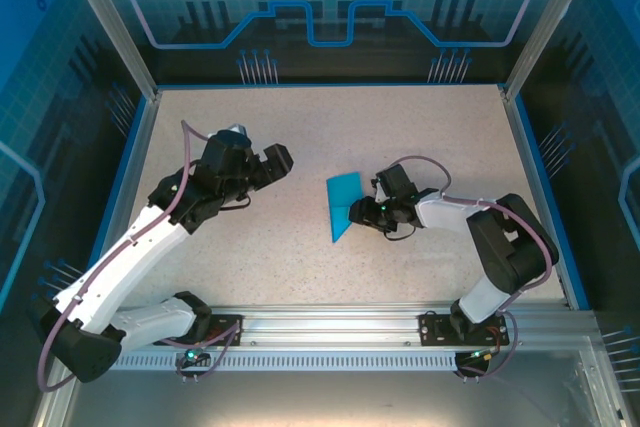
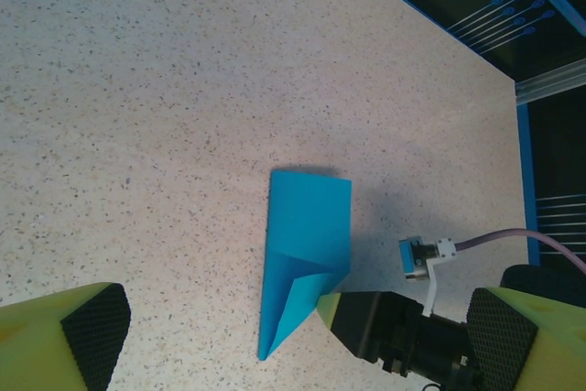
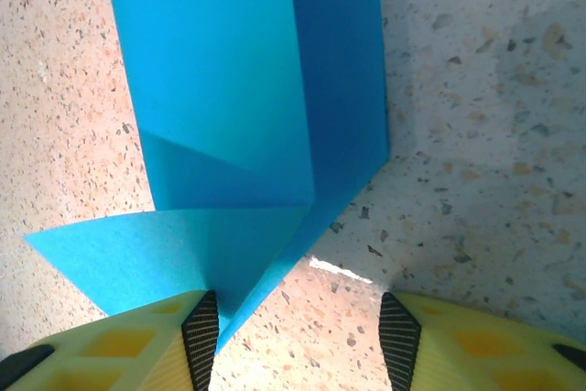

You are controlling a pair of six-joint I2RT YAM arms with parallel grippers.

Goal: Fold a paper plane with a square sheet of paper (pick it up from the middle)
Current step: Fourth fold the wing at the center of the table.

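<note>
Bright blue paper sheet (image 1: 345,205), folded to a point, lies in the middle of the speckled table (image 1: 300,117). The right gripper (image 3: 298,336) has its fingers parted at the sheet's edge, one pad (image 3: 201,334) touching a raised flap. The left gripper (image 1: 278,158) gapes wide, well apart.

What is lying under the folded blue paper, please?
The speckled table shows all around the blue paper, which lies on it. Anything directly beneath is covered and cannot be seen.
</note>
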